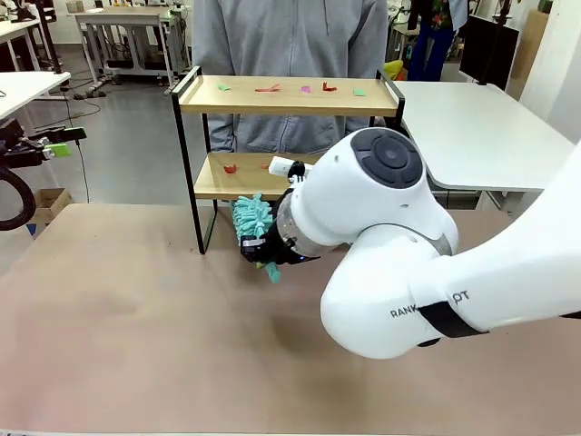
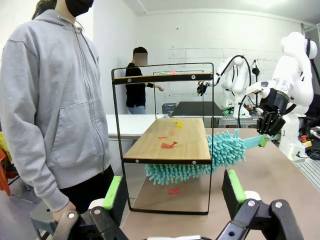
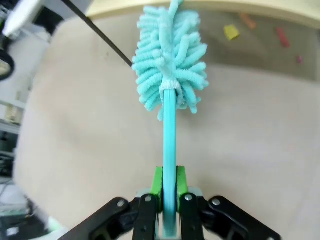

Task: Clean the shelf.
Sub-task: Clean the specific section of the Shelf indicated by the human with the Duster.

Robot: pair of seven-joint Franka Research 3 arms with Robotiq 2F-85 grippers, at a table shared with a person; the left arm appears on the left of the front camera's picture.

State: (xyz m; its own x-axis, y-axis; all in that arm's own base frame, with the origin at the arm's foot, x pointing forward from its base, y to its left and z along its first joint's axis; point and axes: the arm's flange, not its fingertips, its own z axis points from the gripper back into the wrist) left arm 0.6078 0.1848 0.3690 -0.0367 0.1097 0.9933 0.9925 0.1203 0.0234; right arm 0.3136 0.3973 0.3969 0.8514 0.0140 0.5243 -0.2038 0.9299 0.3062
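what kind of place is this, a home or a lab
Most likely a robotics lab or test workshop: a white robot arm whose right end effector grips a teal duster, a small shelf staged with coloured scraps, and plain white work tables behind.

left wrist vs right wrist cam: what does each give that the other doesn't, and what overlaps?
Left wrist view: the shelf side-on with both boards, red scraps on the lower one, the person in a grey hoodie, the open left gripper. Right wrist view: green pads clamped on the handle of the teal duster up close, a yellow scrap beyond its head. Both: the right gripper shut on the duster, its head by the lower board.
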